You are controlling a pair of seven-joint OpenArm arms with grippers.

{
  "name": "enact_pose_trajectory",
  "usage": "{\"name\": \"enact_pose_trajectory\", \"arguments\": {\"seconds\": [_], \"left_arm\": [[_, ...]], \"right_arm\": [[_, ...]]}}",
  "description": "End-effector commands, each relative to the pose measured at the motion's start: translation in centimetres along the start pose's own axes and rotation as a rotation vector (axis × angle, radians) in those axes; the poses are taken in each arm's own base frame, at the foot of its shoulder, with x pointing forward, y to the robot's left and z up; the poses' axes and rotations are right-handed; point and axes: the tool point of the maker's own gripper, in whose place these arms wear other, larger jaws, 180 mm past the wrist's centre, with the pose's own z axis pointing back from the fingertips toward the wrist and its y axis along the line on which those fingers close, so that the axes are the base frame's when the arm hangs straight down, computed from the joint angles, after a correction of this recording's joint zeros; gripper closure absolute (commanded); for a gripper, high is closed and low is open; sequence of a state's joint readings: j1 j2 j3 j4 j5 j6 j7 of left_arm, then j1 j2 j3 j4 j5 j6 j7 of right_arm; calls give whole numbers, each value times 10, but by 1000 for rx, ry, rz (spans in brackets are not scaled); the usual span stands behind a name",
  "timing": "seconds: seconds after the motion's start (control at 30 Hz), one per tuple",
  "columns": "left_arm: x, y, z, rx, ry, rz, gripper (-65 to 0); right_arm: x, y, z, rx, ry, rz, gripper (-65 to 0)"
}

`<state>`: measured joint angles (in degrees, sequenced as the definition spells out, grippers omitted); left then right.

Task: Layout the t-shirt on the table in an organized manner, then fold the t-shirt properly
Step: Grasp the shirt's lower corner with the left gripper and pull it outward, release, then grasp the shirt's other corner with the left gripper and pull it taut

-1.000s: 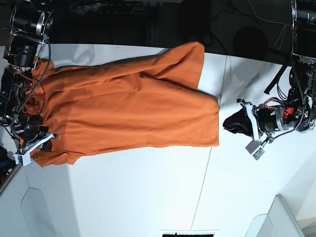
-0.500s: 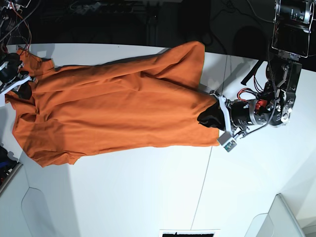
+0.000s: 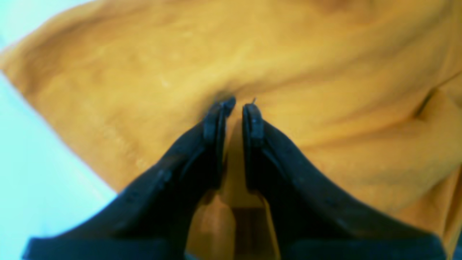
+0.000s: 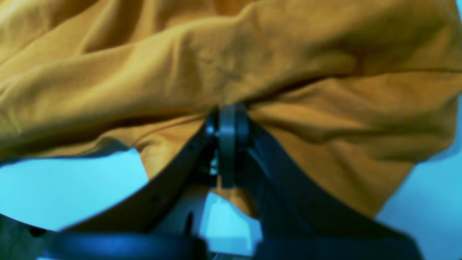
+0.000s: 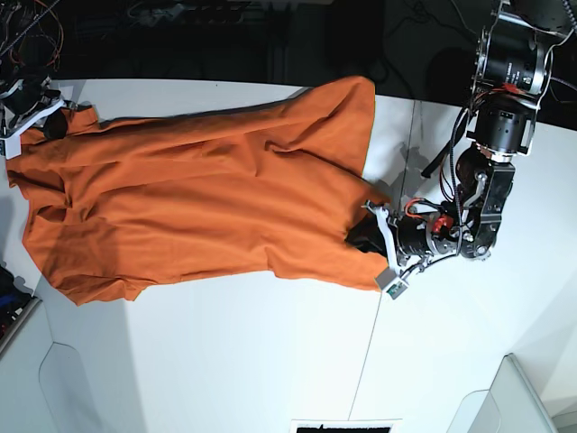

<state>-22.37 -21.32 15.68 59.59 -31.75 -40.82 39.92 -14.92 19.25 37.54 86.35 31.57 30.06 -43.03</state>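
Note:
The orange t-shirt [image 5: 207,198] lies lengthwise on the white table [image 5: 225,361], wrinkled, with its hem at the right. My left gripper [image 5: 365,241] sits at the hem edge, where the fabric is dented inward. In the left wrist view its fingers [image 3: 216,119] stand a narrow gap apart over the t-shirt [image 3: 325,54], and the left gripper [image 3: 236,106] touches the cloth. My right gripper [image 5: 52,124] is at the far left corner. It is shut on a bunched fold of the t-shirt [image 4: 216,54], the right gripper [image 4: 227,112] pinching it tight.
A thin dark seam [image 5: 374,316] crosses the table right of the middle. Pale moulded pieces lie at the front right [image 5: 509,397] and front left [image 5: 63,379]. A black-and-white strip [image 5: 347,426] sits at the front edge. Dark clutter and cables lie beyond the far edge.
The left arm has come in from the right onto the hem and pushed it inward. The right gripper has travelled from the near left sleeve to the far left corner, drawing the cloth along.

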Motion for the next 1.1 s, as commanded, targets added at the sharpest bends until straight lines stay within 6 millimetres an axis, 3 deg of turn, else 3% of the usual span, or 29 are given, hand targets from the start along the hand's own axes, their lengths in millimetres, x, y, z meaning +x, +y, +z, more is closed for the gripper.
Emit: {"name": "enact_pose_trajectory", "arguments": {"seconds": [0.0,0.2,0.53,0.63,0.73,0.8,0.87,0.97,1.07], "left_arm": [[2,23,10,69,38,-24,-128],[26,56,24,134,0,-24,-128],[71,81,44,218,-36,-86,-128],[75,83,55,190,-42,-32,-128],[80,70,74,73,-86,62,-128],[74,59,90,-4,-103,108,-128],[56,56,106,-13,-84,106,-128],[20,57,132,20,-47,83,-128],[-16,44,152,8,7,90,-128]], "right_arm": [[-5,-8,6,-20,31,16,0],[-12,-7,8,-9,45,5,0],[-1,4,9,50,-2,-36,0],[9,9,12,60,-29,-21,0],[20,13,17,59,-56,7,0],[26,10,22,47,-71,19,0],[32,1,27,26,-76,30,0],[42,-16,39,-13,-94,32,0],[54,-33,54,-37,-111,19,0]]}}
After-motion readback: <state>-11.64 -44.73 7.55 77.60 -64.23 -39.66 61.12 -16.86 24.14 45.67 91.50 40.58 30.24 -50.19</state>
